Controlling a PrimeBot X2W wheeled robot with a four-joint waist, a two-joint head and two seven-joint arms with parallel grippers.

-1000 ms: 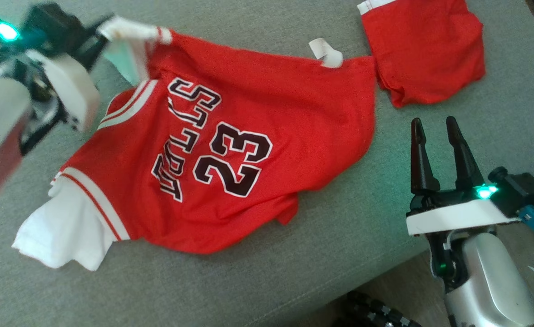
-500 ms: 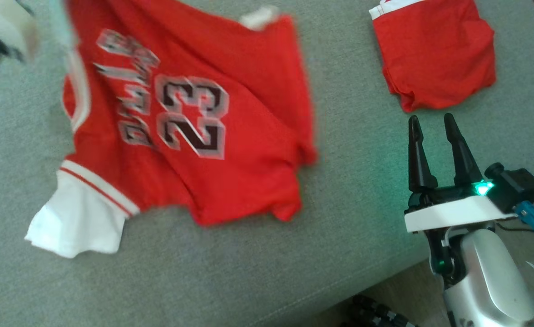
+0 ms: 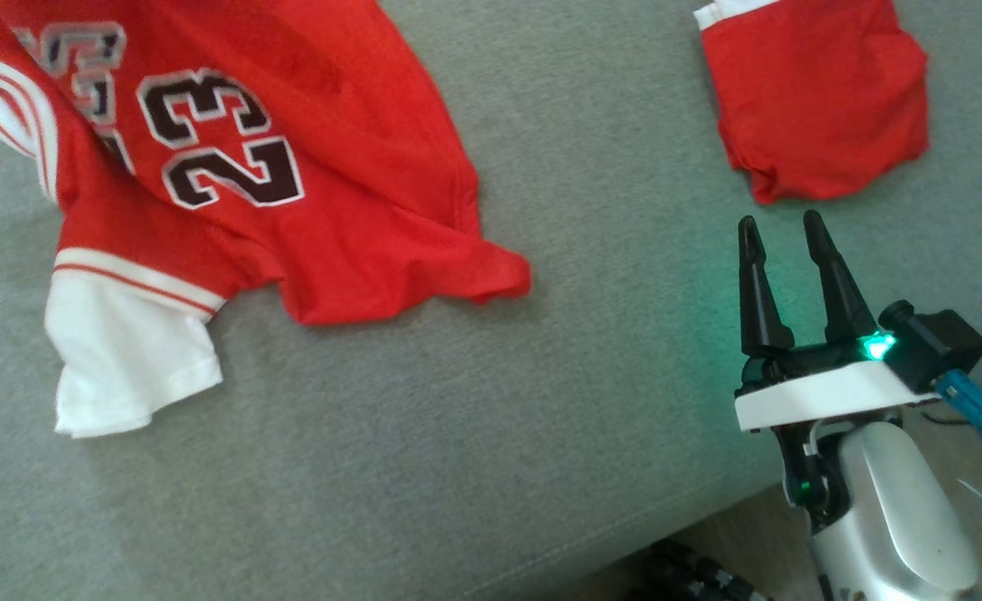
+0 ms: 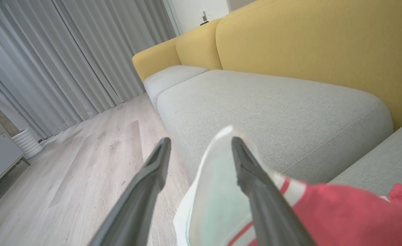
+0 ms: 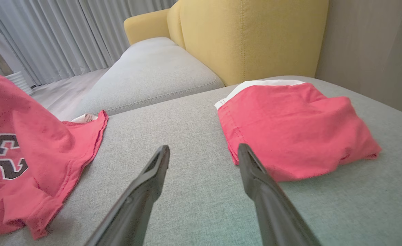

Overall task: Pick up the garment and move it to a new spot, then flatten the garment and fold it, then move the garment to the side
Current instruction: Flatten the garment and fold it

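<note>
Looking along the left jaws from the wrist camera, I see them standing well apart with nothing pinched between them. A white sleeve edged with red stripes (image 4: 211, 198) hangs partly in the gap and partly behind one dark finger (image 4: 255, 191); I cannot tell whether cloth and finger touch. That sleeve belongs to the red jersey printed with a black-and-white 23 (image 3: 332, 192), the garment I am working. The rest of it spreads rumpled over the grey fabric sofa seat (image 3: 458, 459), at the upper left of the head view. Its other white sleeve (image 3: 124, 359) lies flat well back from the seat's front edge.

The right jaws are also spread wide and hold nothing, their fingers (image 3: 833, 284) hovering over bare seat near the front right corner. Just beyond their tips sits a folded pair of red shorts with a white waistband (image 3: 817, 100), well apart from the jersey. Behind the seats rise yellow back cushions (image 5: 249, 34). Grey pleated curtains (image 4: 67, 51) and a pale wood floor (image 4: 102, 153) lie off to the side.
</note>
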